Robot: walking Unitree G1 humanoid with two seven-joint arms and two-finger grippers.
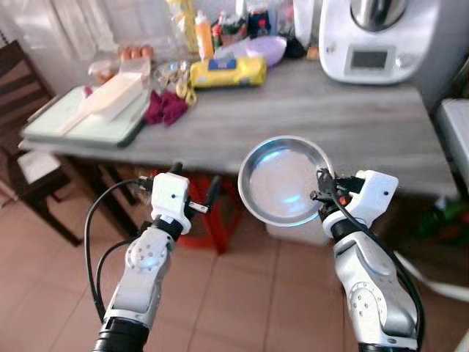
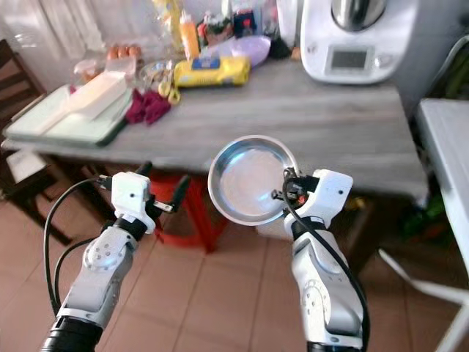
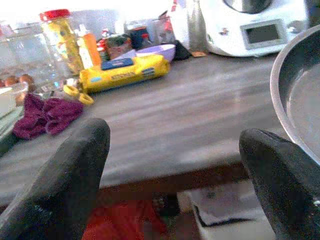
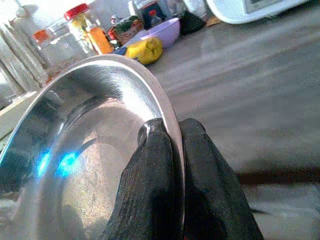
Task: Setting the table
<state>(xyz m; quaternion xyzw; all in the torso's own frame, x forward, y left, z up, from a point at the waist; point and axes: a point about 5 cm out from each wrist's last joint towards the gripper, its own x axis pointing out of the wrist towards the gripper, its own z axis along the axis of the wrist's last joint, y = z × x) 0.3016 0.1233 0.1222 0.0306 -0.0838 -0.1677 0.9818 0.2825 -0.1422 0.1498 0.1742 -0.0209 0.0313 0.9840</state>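
Early stage. Right gripper clamped on rim of round shiny steel plate, centre frame, short of grey wooden table. Left gripper spread, empty. Placing remains.

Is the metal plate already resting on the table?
No, the right gripper pinches the metal plate by its rim, held in front of the table.

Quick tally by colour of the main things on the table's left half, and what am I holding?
Yellow: 1, yellow packet
Purple: 1, purple bowl
Maroon: 1, cloth
Orange: 1, bottle
Silver: 1, steel plate, in right gripper
Total: 5
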